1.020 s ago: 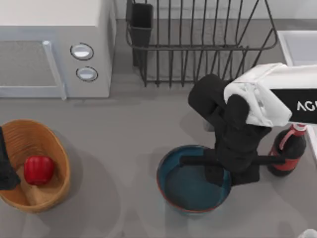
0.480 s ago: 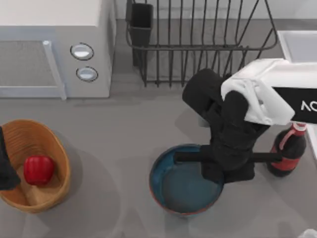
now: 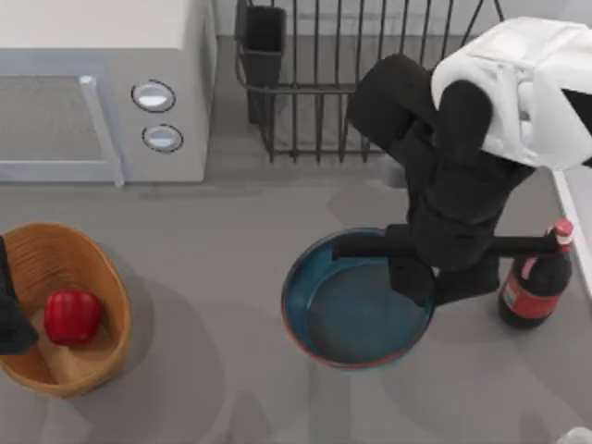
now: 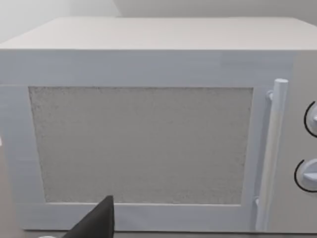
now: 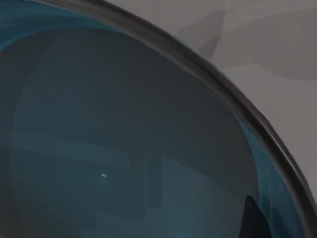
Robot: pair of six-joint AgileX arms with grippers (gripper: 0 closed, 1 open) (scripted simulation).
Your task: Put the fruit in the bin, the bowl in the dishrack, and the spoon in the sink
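Right gripper is clamped on the bowl's right rim, fingers over the edge; the right wrist view looks straight into the blue interior.

What changed: bowl is now off the desk. It sits higher and larger in the top view than half a second ago, has shifted toward the desk's far edge, and tilts, rim raised on the gripped side. Arm body has swung up toward the dishrack and now covers part of its near-right wires. A second ago the bowl was flat on the desk near the front edge, beside the red-labelled bottle, which hasn't budged.

Meaning: grasp looks good, transfer to the rack is underway. Rack is directly behind the bowl, so a short carry. Risk is a one-sided rim pinch on a tilted bowl: could rotate in the fingers.

Fruit already sits in the bin at the desk's front-left, unchanged. Left gripper is parked at the left edge by the bin, facing the microwave; can't tell its finger state.
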